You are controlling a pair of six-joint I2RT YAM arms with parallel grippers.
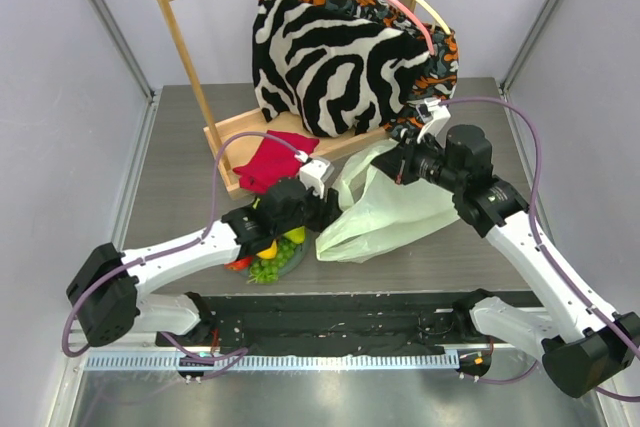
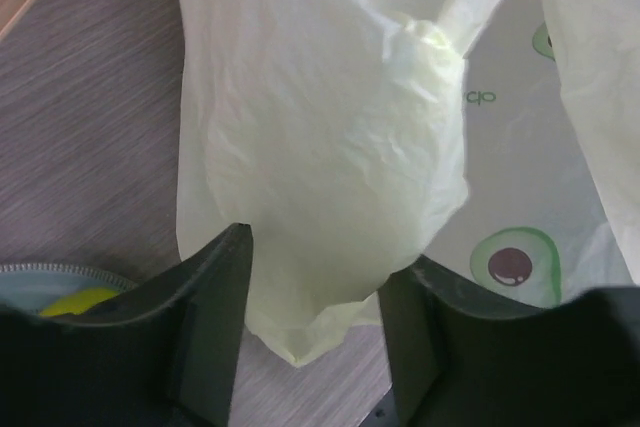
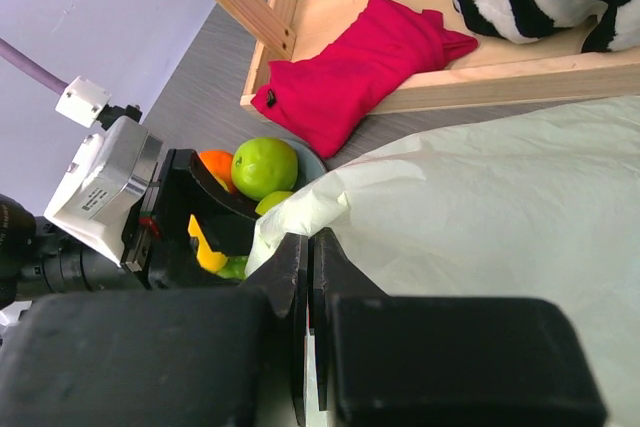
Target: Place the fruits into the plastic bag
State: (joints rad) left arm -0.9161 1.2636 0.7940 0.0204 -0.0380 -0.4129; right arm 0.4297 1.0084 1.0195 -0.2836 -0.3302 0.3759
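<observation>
The plastic bag lies crumpled on the grey surface near the middle, between the two arms. Its left edge is just beside the plate that carries the fruits.

The left gripper is at that left edge. In the left wrist view its fingers stand apart, one on each side of a bulging fold of the pale-green film, which fills the gap between them. The fold is not pinched flat. The plate's rim shows at the lower left of that view, with a yellow fruit on it.

The right gripper is at the bag's far upper edge, where the film rises towards it. In the right wrist view its fingers are pressed together and clamped on a curled edge of the bag.

From the right wrist a green apple and an orange show on the plate, outside the bag. A red cloth lies in the base tray of the wooden rack beyond the fruits. A zebra-striped fabric hangs from the rack above.
</observation>
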